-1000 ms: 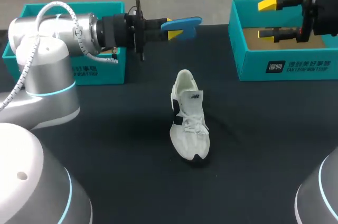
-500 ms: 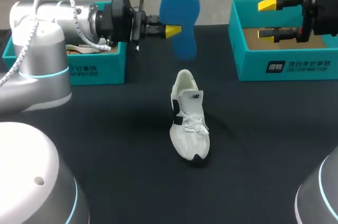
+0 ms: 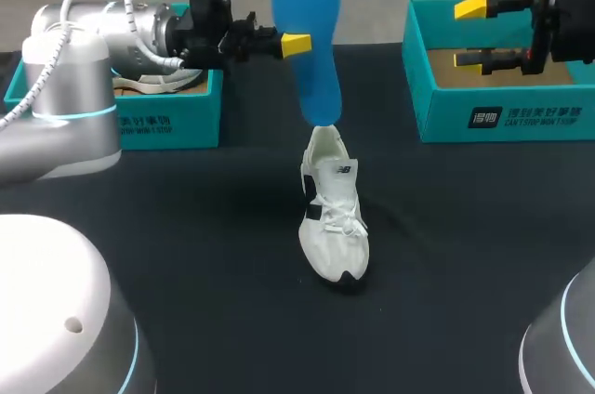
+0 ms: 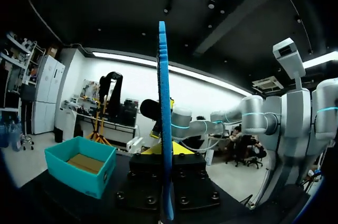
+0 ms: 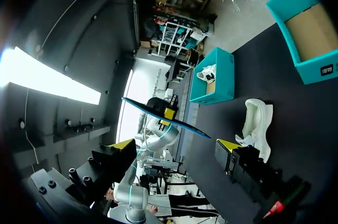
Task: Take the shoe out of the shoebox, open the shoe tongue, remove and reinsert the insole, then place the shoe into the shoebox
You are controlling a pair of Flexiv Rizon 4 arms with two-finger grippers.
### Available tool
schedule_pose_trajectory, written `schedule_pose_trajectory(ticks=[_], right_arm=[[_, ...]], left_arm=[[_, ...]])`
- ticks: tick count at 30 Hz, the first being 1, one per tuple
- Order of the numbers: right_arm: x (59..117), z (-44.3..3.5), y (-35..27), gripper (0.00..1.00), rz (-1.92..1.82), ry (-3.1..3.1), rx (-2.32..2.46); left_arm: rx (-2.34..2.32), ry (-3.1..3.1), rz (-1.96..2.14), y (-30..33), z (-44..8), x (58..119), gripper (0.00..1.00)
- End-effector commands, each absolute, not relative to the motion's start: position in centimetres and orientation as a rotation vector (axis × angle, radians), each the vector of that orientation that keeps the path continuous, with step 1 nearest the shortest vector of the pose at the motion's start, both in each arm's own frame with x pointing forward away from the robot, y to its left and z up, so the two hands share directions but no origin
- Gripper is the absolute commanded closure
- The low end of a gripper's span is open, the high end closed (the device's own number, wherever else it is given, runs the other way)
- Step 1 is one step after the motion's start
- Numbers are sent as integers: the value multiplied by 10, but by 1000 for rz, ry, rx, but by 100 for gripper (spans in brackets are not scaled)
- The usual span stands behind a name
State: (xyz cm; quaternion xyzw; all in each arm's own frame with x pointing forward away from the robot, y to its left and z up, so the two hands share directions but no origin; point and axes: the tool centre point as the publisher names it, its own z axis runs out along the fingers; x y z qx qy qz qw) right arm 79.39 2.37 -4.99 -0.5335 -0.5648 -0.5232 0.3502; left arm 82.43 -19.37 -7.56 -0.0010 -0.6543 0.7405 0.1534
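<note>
One white shoe (image 3: pixel 333 213) sat on the dark desk (image 3: pixel 186 245) between the left shoebox (image 3: pixel 172 124) and the right shoebox (image 3: pixel 507 120). The left gripper (image 3: pixel 299 44) clamped the blue insole (image 3: pixel 314 78) upright above the shoe's heel; the right gripper (image 3: pixel 471 33) hung open and empty over the right shoebox.

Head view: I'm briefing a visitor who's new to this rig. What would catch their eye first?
The bright blue insole, held upright in the left gripper. In this view its lower end appears just above the heel of the white shoe at mid-table. Next comes the right gripper, open over the teal shoebox at the right.
</note>
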Motion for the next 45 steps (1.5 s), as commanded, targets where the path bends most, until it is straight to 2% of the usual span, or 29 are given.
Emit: schedule_pose_trajectory(ticks=[1,16,22,29,45], right_arm=[[794,-50,24,0,-1354,-1463,-1383],[794,-50,24,0,-1354,-1463,-1383],[794,-50,24,0,-1354,-1463,-1383],[794,-50,24,0,-1354,-1463,-1383],[794,-50,24,0,-1354,-1463,-1383]], left_arm=[[370,-1491,1801,-196,-78,830,100],[370,-1491,1801,-196,-78,830,100],[760,-1232,1488,-196,-84,838,100],[862,-1147,1258,-192,-88,837,100],[881,-1141,1182,-198,-108,837,100]])
